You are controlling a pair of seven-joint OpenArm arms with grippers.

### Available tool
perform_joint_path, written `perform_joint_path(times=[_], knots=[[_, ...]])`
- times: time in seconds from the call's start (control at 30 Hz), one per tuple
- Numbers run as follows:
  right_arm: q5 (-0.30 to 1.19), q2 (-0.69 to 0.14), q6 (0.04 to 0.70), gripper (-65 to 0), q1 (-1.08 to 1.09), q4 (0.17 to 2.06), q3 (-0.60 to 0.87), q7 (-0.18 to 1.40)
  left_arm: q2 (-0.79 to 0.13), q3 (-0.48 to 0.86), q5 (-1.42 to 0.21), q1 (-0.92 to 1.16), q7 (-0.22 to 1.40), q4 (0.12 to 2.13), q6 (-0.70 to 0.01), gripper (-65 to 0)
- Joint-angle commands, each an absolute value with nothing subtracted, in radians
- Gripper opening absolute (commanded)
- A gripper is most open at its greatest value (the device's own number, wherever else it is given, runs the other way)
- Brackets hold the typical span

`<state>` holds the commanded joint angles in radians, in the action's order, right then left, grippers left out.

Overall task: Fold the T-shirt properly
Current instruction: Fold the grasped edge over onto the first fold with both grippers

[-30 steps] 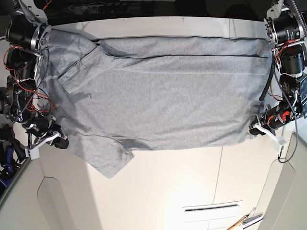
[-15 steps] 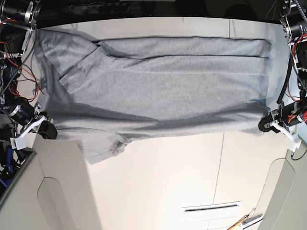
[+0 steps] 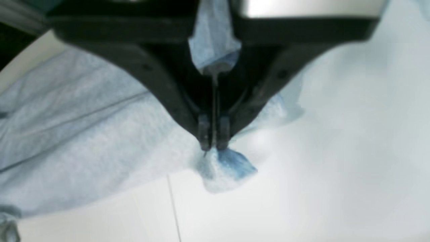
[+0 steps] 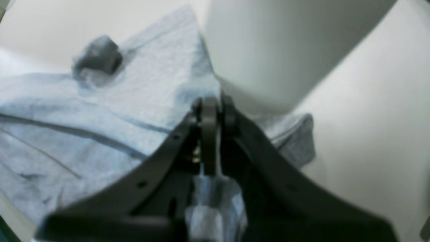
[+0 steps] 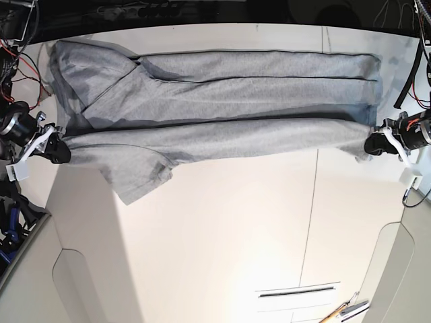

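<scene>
Grey T-shirt (image 5: 249, 91), creased (softly), pinched by both grippers (image 3: 214, 146) (image 4: 215, 104).

No text, label, brand, number or sign can be read in any of the three views.
</scene>
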<state>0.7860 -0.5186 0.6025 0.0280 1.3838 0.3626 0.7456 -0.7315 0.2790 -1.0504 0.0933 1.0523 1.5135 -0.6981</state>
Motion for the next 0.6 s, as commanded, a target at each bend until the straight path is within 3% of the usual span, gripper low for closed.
perform_joint_path(times=[0.27,0.6], knots=[[0.785,-0.517,0.602,-65.0,-0.034,1.384,0.363,0.742,-0.726,0.350,-1.111,0.248,1.060,1.518,-0.698,-65.0],[0.770,-0.485,0.597,-65.0,-0.098,1.383,0.363,0.749,-0.690,0.350,-1.115,0.258,1.059,1.518,-0.698,-65.0]])
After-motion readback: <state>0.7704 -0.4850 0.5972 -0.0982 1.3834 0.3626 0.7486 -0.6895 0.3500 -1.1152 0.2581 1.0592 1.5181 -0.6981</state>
